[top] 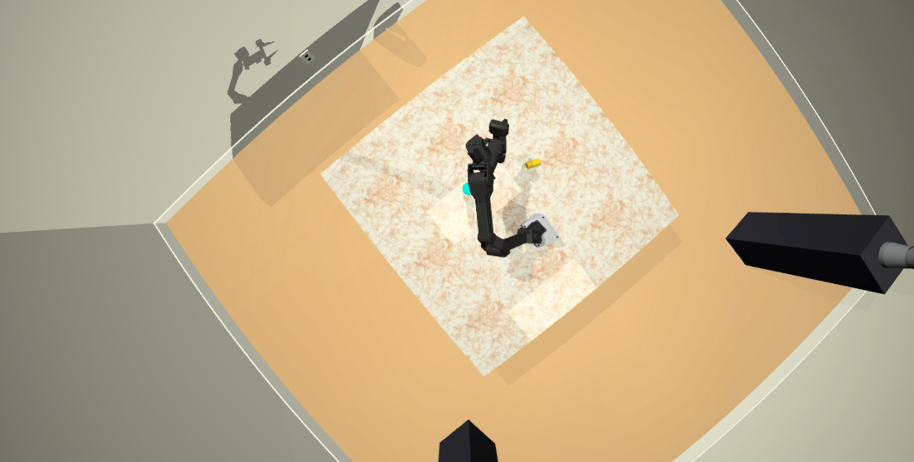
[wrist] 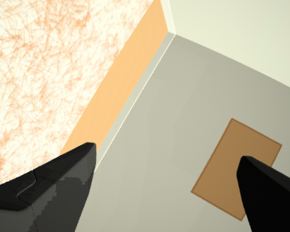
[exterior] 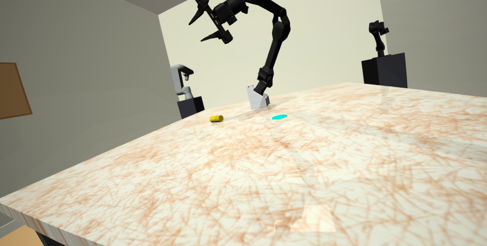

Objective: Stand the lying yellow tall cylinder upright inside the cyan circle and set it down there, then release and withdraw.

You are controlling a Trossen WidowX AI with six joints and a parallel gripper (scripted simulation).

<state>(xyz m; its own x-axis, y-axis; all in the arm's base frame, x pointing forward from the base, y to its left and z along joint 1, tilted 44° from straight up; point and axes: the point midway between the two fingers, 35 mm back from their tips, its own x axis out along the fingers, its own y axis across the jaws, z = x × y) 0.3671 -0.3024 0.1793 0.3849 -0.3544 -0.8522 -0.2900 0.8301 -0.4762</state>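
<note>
The yellow tall cylinder [top: 533, 163] [exterior: 216, 118] lies on its side on the table, left of the cyan circle in the exterior view. The cyan circle [top: 466, 189] [exterior: 279, 117] is flat on the table; in the top view the arm hides part of it, and in the exterior view nothing stands on it. My gripper [exterior: 195, 32] [wrist: 168, 159] is open and empty, high above the table, with its fingers wide apart and tilted down to the left in the exterior view. The wrist view shows neither the cylinder nor the circle.
The marbled table [top: 486, 330] [exterior: 204, 176] carries my arm's grey base [top: 548, 231] [exterior: 256, 100]. Two other robots stand on dark pedestals [exterior: 391, 70] [exterior: 191, 107] beyond the table. A brown panel [exterior: 13, 91] [wrist: 222, 168] is on the wall.
</note>
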